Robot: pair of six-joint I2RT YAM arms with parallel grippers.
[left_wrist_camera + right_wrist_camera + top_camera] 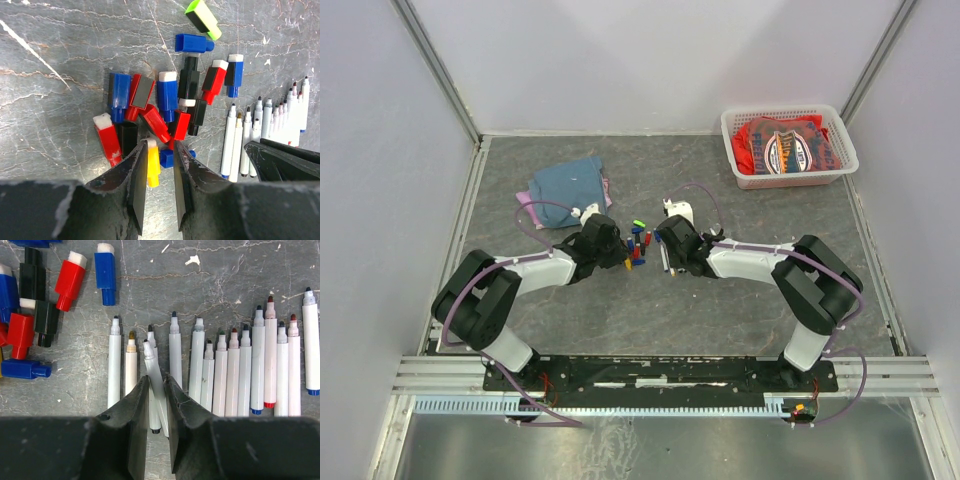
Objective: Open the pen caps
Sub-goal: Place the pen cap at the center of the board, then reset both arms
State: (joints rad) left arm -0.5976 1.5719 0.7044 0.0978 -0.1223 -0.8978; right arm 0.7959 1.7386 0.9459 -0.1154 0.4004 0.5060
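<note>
Several loose pen caps in red, blue and black lie in a heap between my two grippers; they show close up in the left wrist view. A green cap lies apart at the far side. My left gripper is open over the heap's near edge, with a yellow cap lying on the table between its jaws. My right gripper is shut on a tilted, uncapped white pen. That pen lies within a row of uncapped white pens. More caps lie to their left.
A white basket holding red cloth stands at the back right. A folded blue cloth lies behind the left arm. The right gripper's black body is close beside the left one. Grey walls enclose the table.
</note>
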